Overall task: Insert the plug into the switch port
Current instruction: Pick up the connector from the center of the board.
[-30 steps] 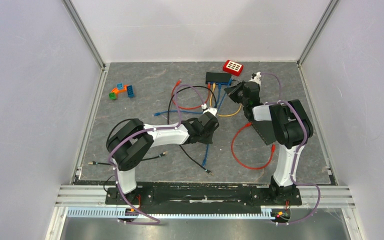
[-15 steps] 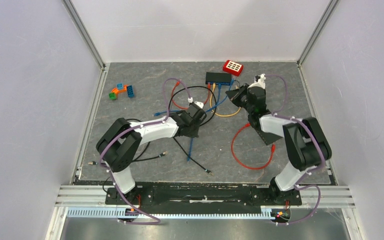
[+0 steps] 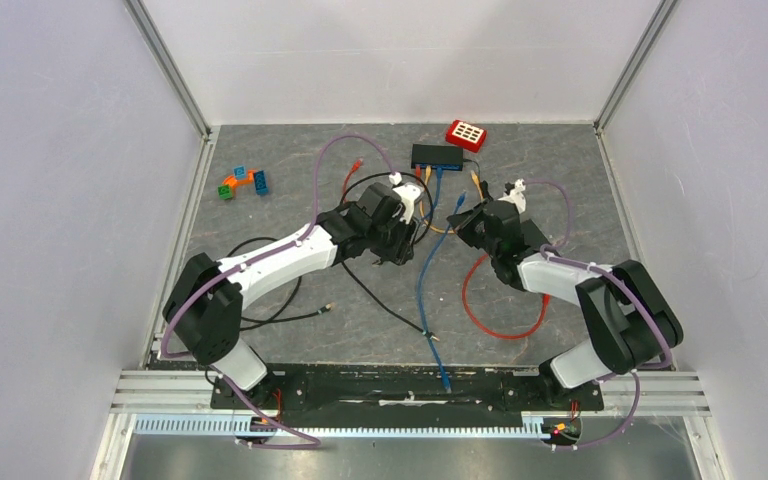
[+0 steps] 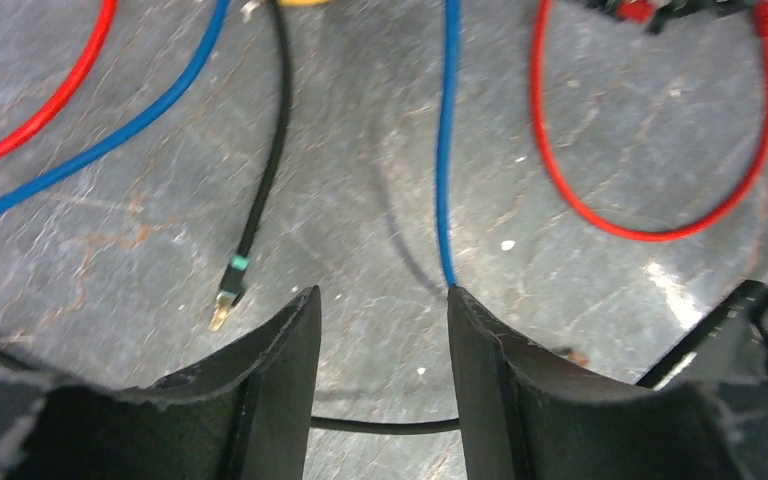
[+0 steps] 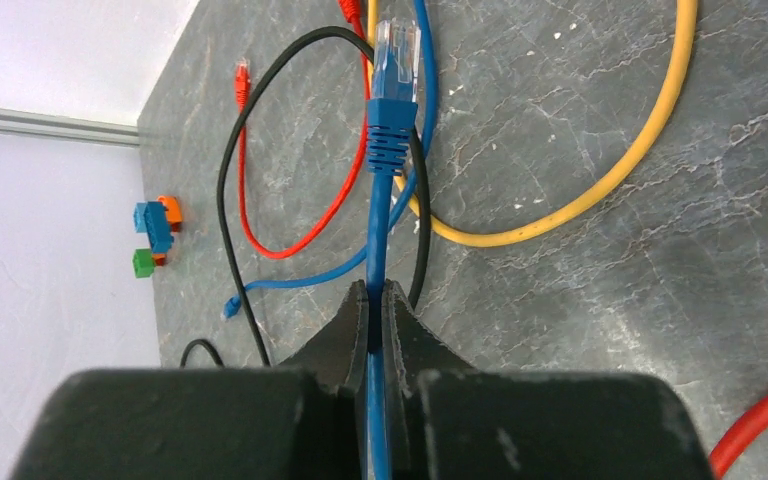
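The right tool point(image 5: 375, 296) pinches the blue cable point(image 5: 379, 225) behind its plug point(image 5: 396, 50). The left tool point(image 4: 380, 305) gapes, empty. A yellow wire point(image 5: 600, 180) lies near the switch point(image 3: 436, 155).

Left fingers point(image 4: 270, 400) spread apart, right fingers point(image 5: 335, 350) clamped together

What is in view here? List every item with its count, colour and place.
switch: one, black, far centre of table
keypad box: one, red with white keys, right of switch
toy bricks: one cluster, orange, blue and green, far left
blue cable: at least two, centre
red cable: two, one looped centre-right
yellow cable: one, centre
black cable: at least two, centre-left
table: one, grey
left gripper: black, open, empty
right gripper: black, shut on blue cable behind its plug
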